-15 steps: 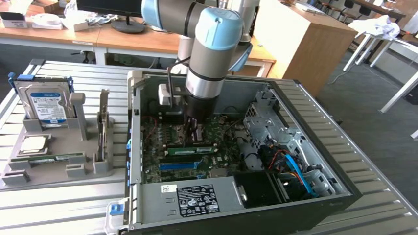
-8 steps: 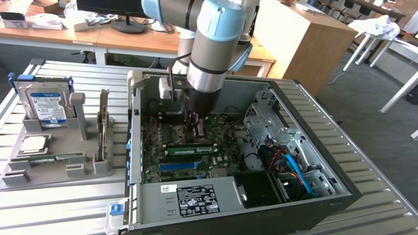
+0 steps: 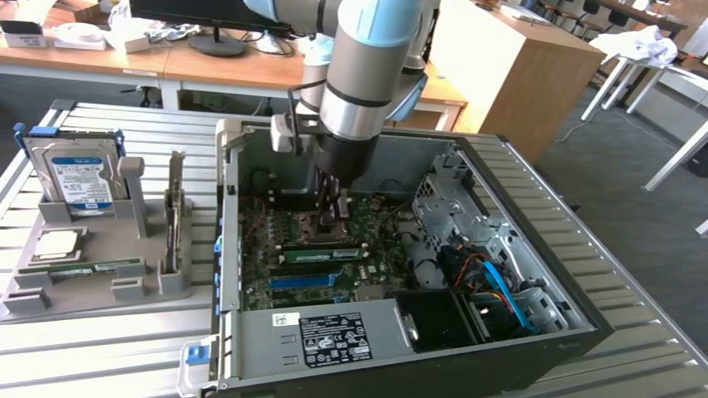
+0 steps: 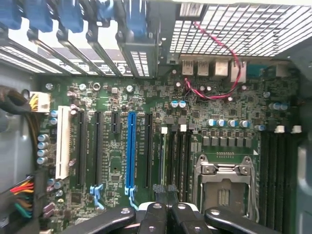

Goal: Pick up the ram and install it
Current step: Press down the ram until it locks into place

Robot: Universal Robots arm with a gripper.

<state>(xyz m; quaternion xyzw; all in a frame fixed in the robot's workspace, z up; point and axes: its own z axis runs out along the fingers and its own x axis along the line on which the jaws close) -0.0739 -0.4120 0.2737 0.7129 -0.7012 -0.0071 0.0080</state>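
Observation:
A slim green ram stick [image 3: 321,254] with dark chips stands on edge in a slot of the motherboard [image 3: 290,286] inside the open computer case [image 3: 520,207]. My gripper [image 3: 332,225] hangs low in the case just behind it, above the board. In the wrist view the two dark fingertips [image 4: 160,191] sit pressed together, and my gripper [image 4: 166,192] is shut with nothing visible between them. They hover over the row of black memory slots [image 4: 176,153], beside the CPU socket [image 4: 224,187]. A second slim green stick [image 3: 94,267] lies on the grey fixture at the exterior view's left.
The grey fixture [image 3: 78,294] also holds an upright hard drive [image 3: 75,178], a CPU [image 3: 55,243] and a tall expansion card [image 3: 174,207]. A blue slot [image 4: 130,151], the power supply [image 3: 321,336], drive cages [image 3: 448,211] and blue cables [image 3: 498,286] crowd the case.

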